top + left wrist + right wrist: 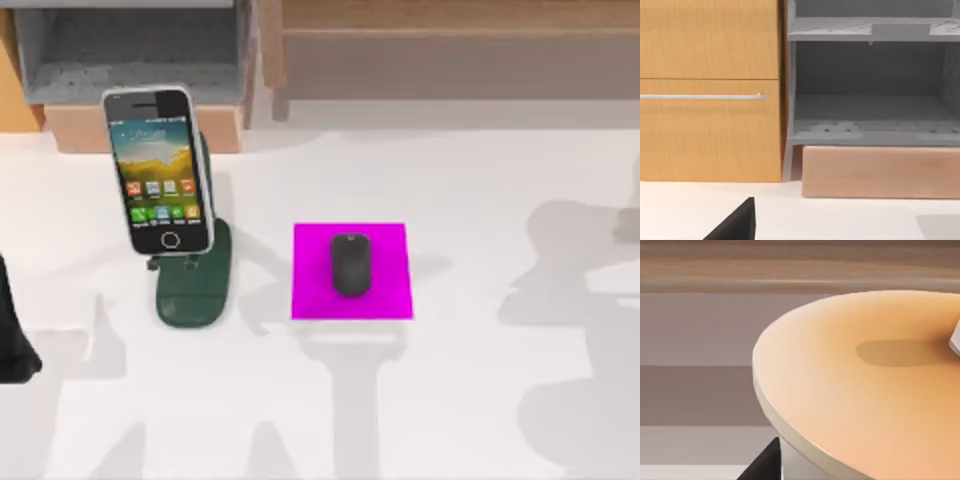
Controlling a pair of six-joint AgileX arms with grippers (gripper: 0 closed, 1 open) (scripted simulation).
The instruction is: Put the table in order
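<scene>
Table point(480, 400) from the top view: white, wide, spreading under all things. Near its left, dark green stand point(195, 285) holding a phone point(158, 168) tilted, screen lit. Near the middle, magenta mat point(352, 271) lying flat, with black mouse point(350, 264) on it. At the far edge, wooden furniture point(130, 50) with a grey compartment. At the left edge, dark part of left arm point(12, 340). Left wrist view: faces the wood front with silver handle bar point(702, 96) and grey shelves point(870, 130), white table below; shows a dark tip of left gripper point(737, 225), state cannot tell. Right wrist view: looks at a round orange surface point(865, 390) with pale rim; shows a dark tip of right gripper point(765, 462), state also cannot tell.
</scene>
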